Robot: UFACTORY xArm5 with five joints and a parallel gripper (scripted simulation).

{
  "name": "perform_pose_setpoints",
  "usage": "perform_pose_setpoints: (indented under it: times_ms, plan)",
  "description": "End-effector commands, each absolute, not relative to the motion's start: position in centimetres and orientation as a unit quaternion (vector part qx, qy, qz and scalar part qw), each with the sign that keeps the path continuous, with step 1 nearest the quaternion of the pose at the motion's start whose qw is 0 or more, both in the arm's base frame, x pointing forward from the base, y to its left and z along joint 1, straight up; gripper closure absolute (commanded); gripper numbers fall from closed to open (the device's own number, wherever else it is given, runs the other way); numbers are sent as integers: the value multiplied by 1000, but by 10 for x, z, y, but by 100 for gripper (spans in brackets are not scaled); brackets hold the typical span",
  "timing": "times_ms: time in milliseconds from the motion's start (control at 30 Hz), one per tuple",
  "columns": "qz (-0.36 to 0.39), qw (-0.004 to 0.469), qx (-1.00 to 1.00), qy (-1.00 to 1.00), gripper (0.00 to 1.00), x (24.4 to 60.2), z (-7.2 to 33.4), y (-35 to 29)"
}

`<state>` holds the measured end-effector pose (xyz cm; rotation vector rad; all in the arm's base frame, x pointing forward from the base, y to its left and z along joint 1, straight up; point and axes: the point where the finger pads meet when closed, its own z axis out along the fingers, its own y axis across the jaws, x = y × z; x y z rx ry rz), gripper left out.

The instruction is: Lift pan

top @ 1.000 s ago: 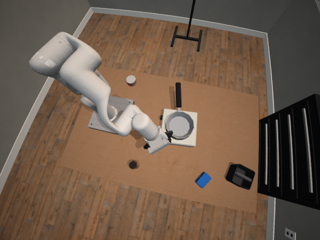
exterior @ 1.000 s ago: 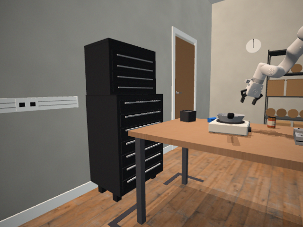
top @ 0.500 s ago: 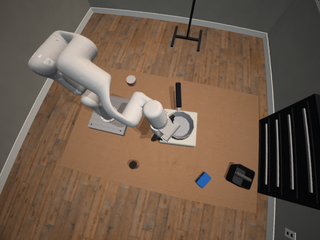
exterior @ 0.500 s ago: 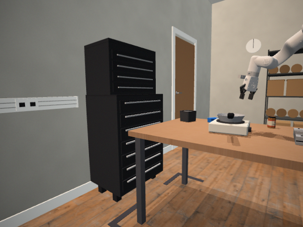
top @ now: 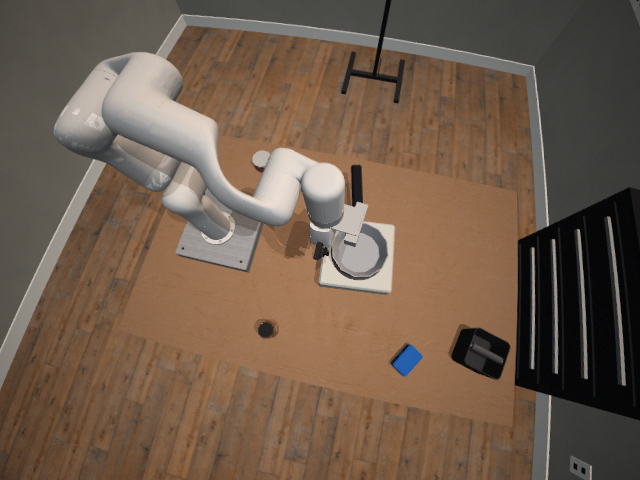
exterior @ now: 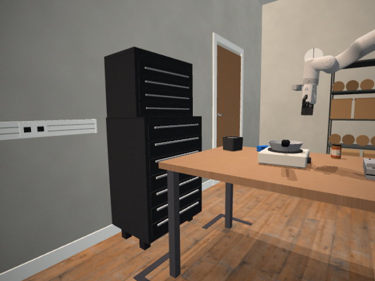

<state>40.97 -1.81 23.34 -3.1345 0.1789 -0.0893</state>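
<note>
The grey pan (top: 360, 252) sits on the white hot plate in the middle of the table. Its black handle (top: 356, 181) points toward the far side. In the side view the pan (exterior: 285, 146) rests on the hot plate (exterior: 283, 156) with the handle end facing the camera. My gripper (exterior: 306, 109) is open and empty. It hangs pointing down, high above the table, over the hot plate's edge on the arm's side. From above, the gripper (top: 320, 250) shows just left of the pan rim, and the wrist covers part of the pan.
A jar (exterior: 335, 150) stands at the table's far side, visible from above. A blue block (top: 406, 359) and a black bin (top: 480, 352) lie near the drawer cabinet (top: 581, 299). A jar with a dark lid sits near the table's front.
</note>
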Motion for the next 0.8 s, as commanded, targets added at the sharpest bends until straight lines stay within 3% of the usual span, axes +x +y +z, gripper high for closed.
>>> perform_pose_setpoints:
  times_ms: [0, 767]
  plan:
    - [-1, 0, -1000, -22, 0, 404, 248, 2]
    - [0, 0, -945, -328, 0, 435, 228, 49]
